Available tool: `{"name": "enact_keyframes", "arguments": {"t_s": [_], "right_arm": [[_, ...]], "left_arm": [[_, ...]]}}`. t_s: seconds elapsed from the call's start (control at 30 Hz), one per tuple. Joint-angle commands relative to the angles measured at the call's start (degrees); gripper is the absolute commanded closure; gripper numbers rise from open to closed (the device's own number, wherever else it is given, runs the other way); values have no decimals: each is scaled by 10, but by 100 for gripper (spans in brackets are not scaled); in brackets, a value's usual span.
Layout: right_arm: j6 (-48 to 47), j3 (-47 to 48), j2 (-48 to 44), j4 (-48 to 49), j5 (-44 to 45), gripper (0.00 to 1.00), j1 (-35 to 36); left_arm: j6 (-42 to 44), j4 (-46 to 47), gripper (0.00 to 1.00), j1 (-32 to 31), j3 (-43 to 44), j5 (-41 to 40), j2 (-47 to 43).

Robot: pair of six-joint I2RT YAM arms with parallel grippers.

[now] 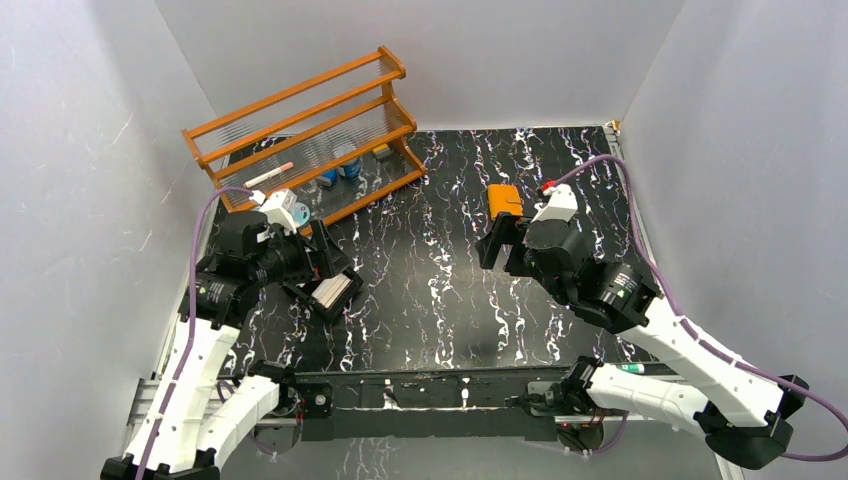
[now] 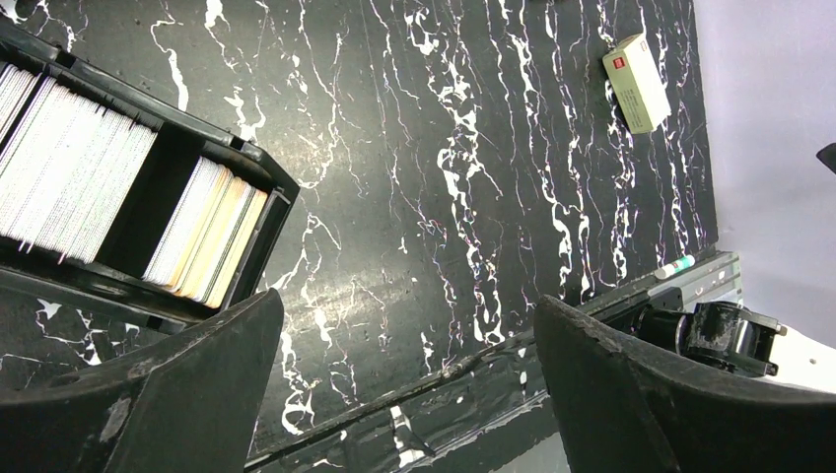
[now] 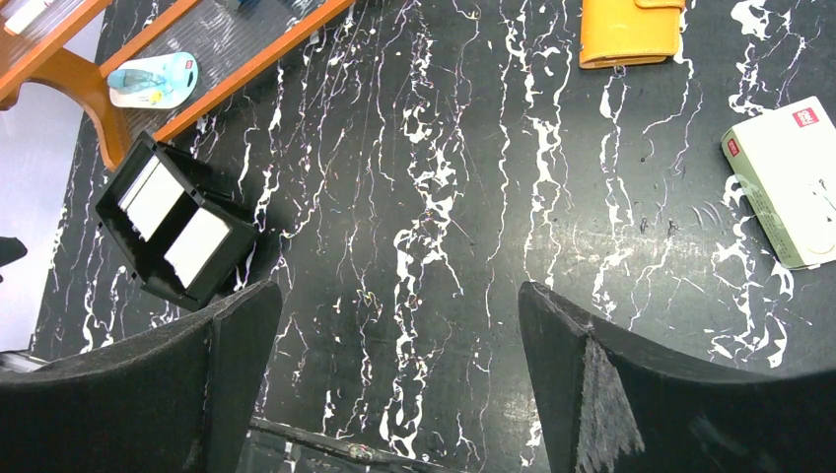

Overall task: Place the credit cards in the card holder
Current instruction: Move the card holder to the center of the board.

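Observation:
The credit cards (image 2: pixel 69 168) stand edge-on as white and tan stacks in a black two-compartment tray (image 1: pixel 312 302) at the left; they also show as cards (image 3: pixel 197 246) in the right wrist view. The card holder (image 1: pixel 504 201), a shut orange leather wallet (image 3: pixel 631 30), lies at the middle back of the table. My left gripper (image 1: pixel 322 268) hangs open just beside the tray, with only table between its fingers (image 2: pixel 408 301). My right gripper (image 1: pixel 500 245) is open too, just in front of the wallet, with nothing in it (image 3: pixel 399 288).
An orange wooden rack (image 1: pixel 310 130) with small bottles stands at the back left. A cream box with a red mark (image 3: pixel 789 177) lies at the right. A marker (image 2: pixel 675 266) lies by the arm bases at the near edge. Grey walls close in three sides.

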Motion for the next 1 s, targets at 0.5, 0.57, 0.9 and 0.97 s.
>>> {"name": "enact_keyframes", "arguments": {"t_s": [0.5, 0.57, 0.9, 0.97], "right_arm": [[0, -9, -23, 47, -8, 2, 4], [-2, -16, -29, 56, -12, 2, 4], [-30, -20, -53, 64, -19, 2, 4], [-37, -20, -62, 65, -20, 2, 4]], "left_arm": [[-44, -97, 1, 4, 55, -184, 81], [4, -108, 2, 4, 87, -196, 101], [260, -62, 20, 4, 142, -239, 146], [313, -29, 26, 4, 105, -240, 130]]}}
